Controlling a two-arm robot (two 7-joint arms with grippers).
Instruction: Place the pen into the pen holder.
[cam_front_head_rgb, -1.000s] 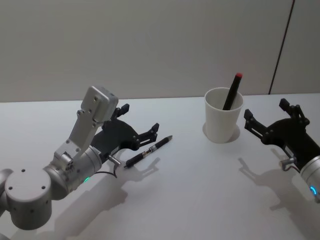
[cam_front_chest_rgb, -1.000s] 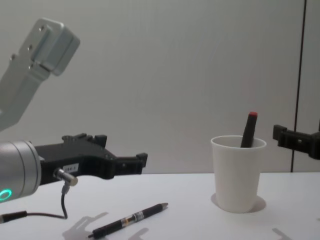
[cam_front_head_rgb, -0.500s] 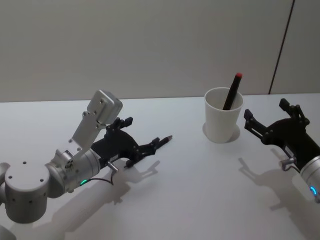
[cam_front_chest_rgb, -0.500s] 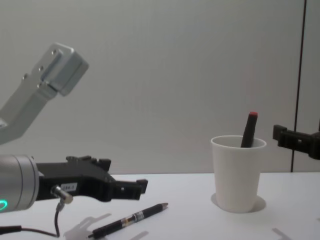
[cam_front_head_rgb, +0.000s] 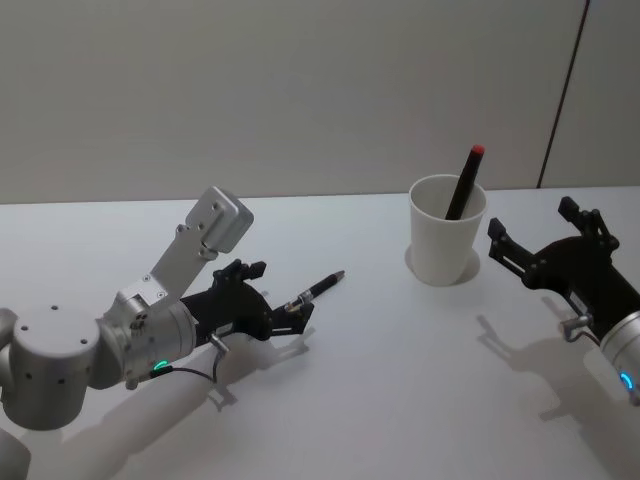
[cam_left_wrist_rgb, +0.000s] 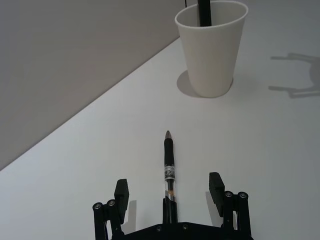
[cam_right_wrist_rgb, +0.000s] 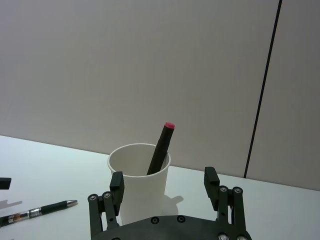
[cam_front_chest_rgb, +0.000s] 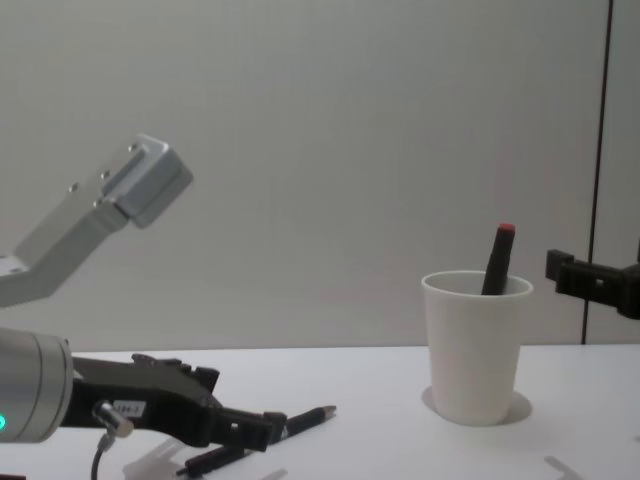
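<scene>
A black pen (cam_front_head_rgb: 322, 285) with a clear middle band lies flat on the white table, left of the pen holder (cam_front_head_rgb: 446, 243), a white paper cup. My left gripper (cam_front_head_rgb: 281, 300) sits low over the pen's rear half, open. In the left wrist view its fingers (cam_left_wrist_rgb: 121, 193) stand on either side of the pen (cam_left_wrist_rgb: 169, 162), apart from it, and the pen tip points toward the cup (cam_left_wrist_rgb: 211, 50). A second black pen with a red cap (cam_front_head_rgb: 464, 183) leans inside the cup. My right gripper (cam_front_head_rgb: 530, 224) hovers open just right of the cup.
The white table (cam_front_head_rgb: 400, 400) runs back to a plain grey wall. Open tabletop lies between the pen and the cup and in front of both. In the chest view the left arm's grey link (cam_front_chest_rgb: 110, 215) rises above the gripper (cam_front_chest_rgb: 255, 430).
My left gripper has come down toward the table, so that its open fingers now straddle the pen. The pen, the cup and the right gripper have not moved.
</scene>
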